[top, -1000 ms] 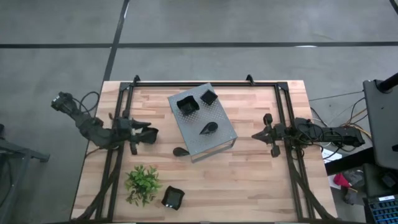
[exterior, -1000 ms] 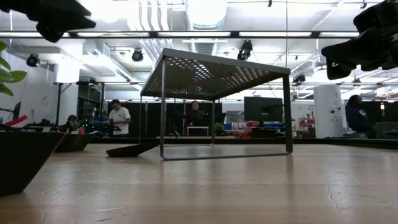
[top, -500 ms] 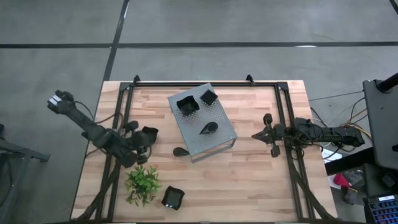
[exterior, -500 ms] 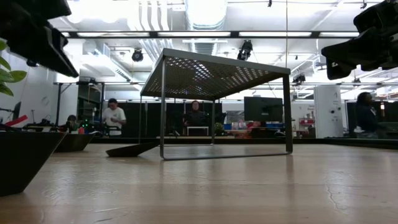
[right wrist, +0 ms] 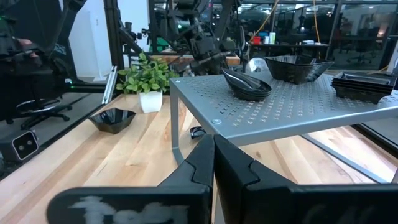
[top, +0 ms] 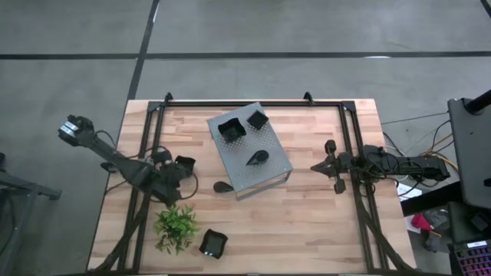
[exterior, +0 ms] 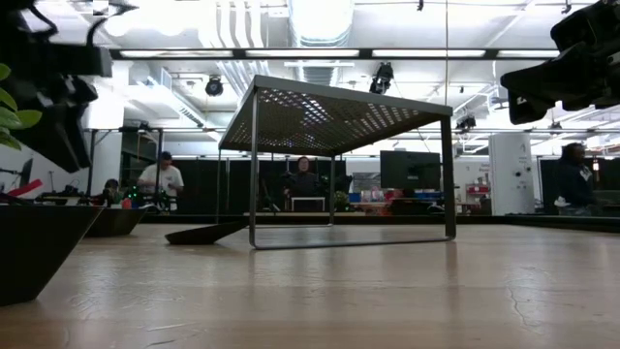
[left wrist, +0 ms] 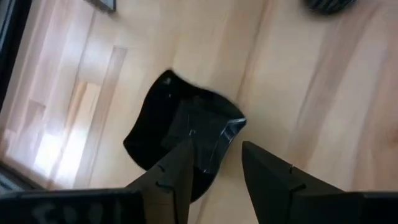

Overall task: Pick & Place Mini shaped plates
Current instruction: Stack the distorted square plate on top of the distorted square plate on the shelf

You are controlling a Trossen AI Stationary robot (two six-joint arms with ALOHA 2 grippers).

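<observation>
A glossy black square plate [top: 185, 162] [left wrist: 186, 130] rests flat on the wood near the table's left side. My left gripper [top: 177, 173] [left wrist: 214, 165] hangs over it, open and pointing down, with one finger over the plate's inside and the other over bare wood beside its rim. On the grey perforated shelf [top: 265, 170] sit a square plate, a stack of square plates [top: 229, 129] [top: 256, 119] and a stack of leaf plates [top: 257, 158]. Another leaf plate [top: 223, 186] lies on the table by the shelf's near left leg. A square plate [top: 213, 243] sits near the plant. My right gripper [top: 321, 165] [right wrist: 214, 158] waits shut at the table's right. My left gripper comes from above at the square plate's rim [left wrist: 233, 124], with one finger [left wrist: 177, 171] over the plate's hollow and one finger [left wrist: 264, 171] outside it. I cannot tell whether either finger touches the plate. The plate lies flat on the table.
A green plant [top: 176, 226] [right wrist: 146, 81] stands near the table's near left edge, close to my left arm. A black frame rail [top: 146, 153] runs along the table's left side and another [top: 354, 153] along the right. Bare wood lies between the shelf and my right gripper.
My left arm has swung toward the near edge, and its gripper has tipped from lying level to pointing down over the square plate. The plate has lain in the same place for the last half second. My right arm has kept still.
</observation>
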